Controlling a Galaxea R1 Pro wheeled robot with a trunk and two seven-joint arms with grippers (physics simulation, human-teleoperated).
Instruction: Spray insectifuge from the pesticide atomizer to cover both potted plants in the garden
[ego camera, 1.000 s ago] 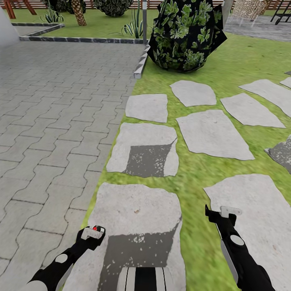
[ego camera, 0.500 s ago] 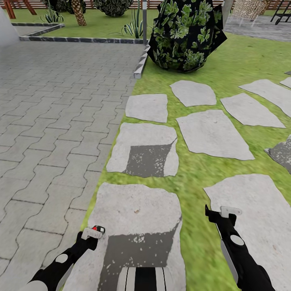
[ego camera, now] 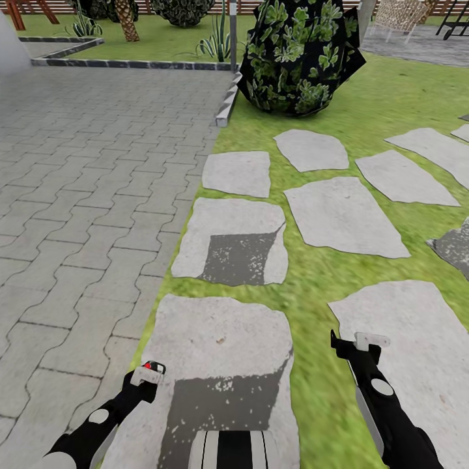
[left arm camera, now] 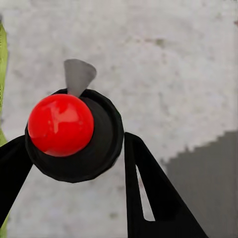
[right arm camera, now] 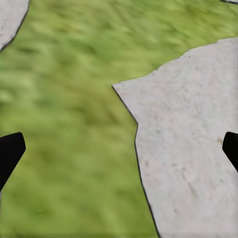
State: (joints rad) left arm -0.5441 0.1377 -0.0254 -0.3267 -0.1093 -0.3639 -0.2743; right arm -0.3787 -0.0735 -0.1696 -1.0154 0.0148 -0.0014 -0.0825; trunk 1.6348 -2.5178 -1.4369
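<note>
Two arms hang low over grey stepping stones (ego camera: 225, 355). Left gripper (left arm camera: 74, 148) jaws pinch the small dark red-topped pesticide atomizer (left arm camera: 69, 131); right gripper (right arm camera: 119, 148) jaws spread, empty. Judged step: carrying. Next calls for locating the potted plants.

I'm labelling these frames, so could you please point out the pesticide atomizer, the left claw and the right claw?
pesticide atomizer (left arm camera: 61, 124): left wrist view, on its red top.
left claw (ego camera: 147, 374): head view, midway between its fingertips, around the atomizer.
right claw (ego camera: 357, 343): head view, midway between its fingertips, above a stepping stone's edge.
</note>
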